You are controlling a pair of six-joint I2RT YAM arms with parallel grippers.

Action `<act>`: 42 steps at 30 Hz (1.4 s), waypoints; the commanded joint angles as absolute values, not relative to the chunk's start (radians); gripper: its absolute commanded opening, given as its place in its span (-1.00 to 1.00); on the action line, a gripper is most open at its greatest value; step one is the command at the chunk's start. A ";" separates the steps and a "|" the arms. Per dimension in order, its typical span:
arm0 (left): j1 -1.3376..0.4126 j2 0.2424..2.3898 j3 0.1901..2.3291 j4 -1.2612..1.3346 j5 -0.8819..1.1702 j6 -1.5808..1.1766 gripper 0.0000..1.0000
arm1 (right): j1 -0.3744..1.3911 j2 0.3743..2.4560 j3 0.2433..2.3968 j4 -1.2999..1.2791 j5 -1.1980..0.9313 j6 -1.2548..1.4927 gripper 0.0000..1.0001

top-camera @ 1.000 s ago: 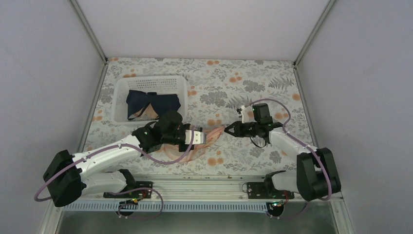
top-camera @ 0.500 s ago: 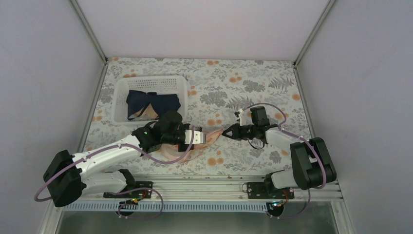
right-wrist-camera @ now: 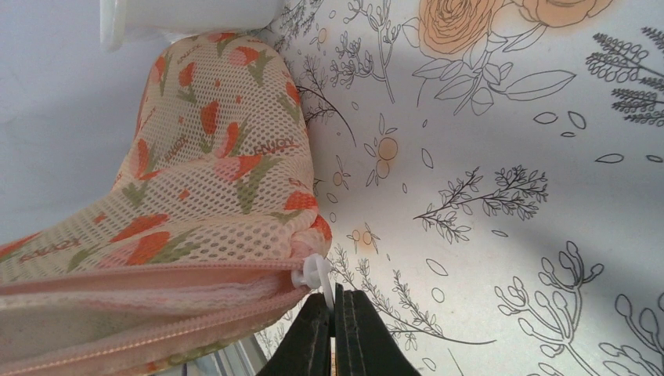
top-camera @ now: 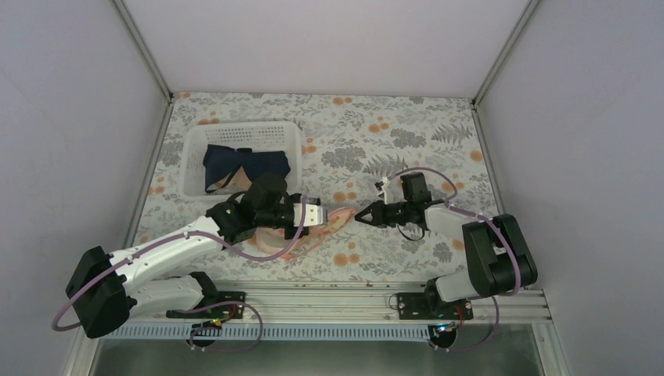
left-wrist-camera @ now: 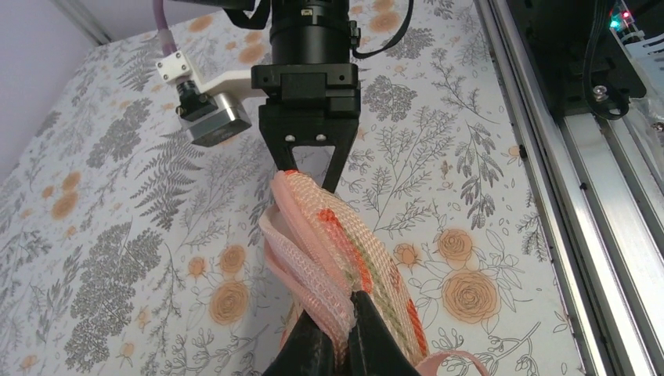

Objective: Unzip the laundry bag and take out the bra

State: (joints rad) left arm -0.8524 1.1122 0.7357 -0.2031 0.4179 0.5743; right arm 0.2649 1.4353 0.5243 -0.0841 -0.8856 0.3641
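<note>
The laundry bag [top-camera: 335,221] is a peach-pink mesh pouch with red-orange tulip print, lifted off the table between my two grippers. My left gripper [top-camera: 315,214] is shut on a bunched fold of its mesh [left-wrist-camera: 344,258], its tips [left-wrist-camera: 345,312] pinching the fabric. My right gripper [top-camera: 362,217] is shut on the white zip pull [right-wrist-camera: 316,274] at the bag's end [right-wrist-camera: 211,180], fingertips [right-wrist-camera: 333,304] closed on the tab. Left of the slider the pink zip tracks lie apart. The bra is hidden.
A white slotted basket [top-camera: 243,128] at the back left holds a navy-blue cloth [top-camera: 249,166]. The floral tablecloth [top-camera: 407,141] covers the table, walls close in left and right, and a metal rail [top-camera: 337,294] runs along the near edge.
My right gripper has crept left and slightly nearer with the zip pull, its arm folding inward. My left gripper has shifted up and left, carrying the bag's fold with it.
</note>
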 commanded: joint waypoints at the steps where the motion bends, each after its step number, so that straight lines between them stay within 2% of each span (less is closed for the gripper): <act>1: -0.850 1.058 0.780 -0.122 0.505 0.608 -0.95 | 0.237 1.476 0.500 -0.089 -0.820 0.357 -0.93; 6: -0.848 1.060 0.766 -0.119 0.518 0.617 -0.96 | 0.249 1.494 0.497 -0.085 -0.852 0.349 -0.93; 27: -0.870 1.038 0.764 -0.063 0.586 0.651 -0.95 | 0.288 1.555 0.527 -0.073 -0.764 0.349 -0.93; 29: -0.870 1.040 0.737 -0.083 0.569 0.657 -0.95 | 0.287 1.532 0.545 -0.111 -0.720 0.342 -0.75; 33: -0.870 1.038 0.666 -0.126 0.562 0.681 -0.95 | 0.287 1.431 0.597 -0.198 -0.617 0.338 -0.10; 38: -0.875 1.038 0.611 -0.131 0.519 0.723 -0.95 | 0.285 1.323 0.651 -0.305 -0.485 0.362 0.35; 39: -0.878 1.041 0.605 -0.132 0.517 0.732 -0.95 | 0.284 1.300 0.658 -0.318 -0.459 0.369 0.47; 40: -0.886 1.045 0.600 -0.128 0.514 0.733 -0.95 | 0.284 1.274 0.665 -0.330 -0.433 0.377 0.67; 42: -0.903 1.058 0.591 -0.108 0.505 0.729 -0.95 | 0.284 1.223 0.683 -0.344 -0.395 0.386 0.91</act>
State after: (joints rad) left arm -0.8768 1.0462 0.6083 -0.1513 0.5053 0.6918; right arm 0.2913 1.3067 0.6395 -0.2684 -0.5373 0.3687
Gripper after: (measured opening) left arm 0.047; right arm 0.846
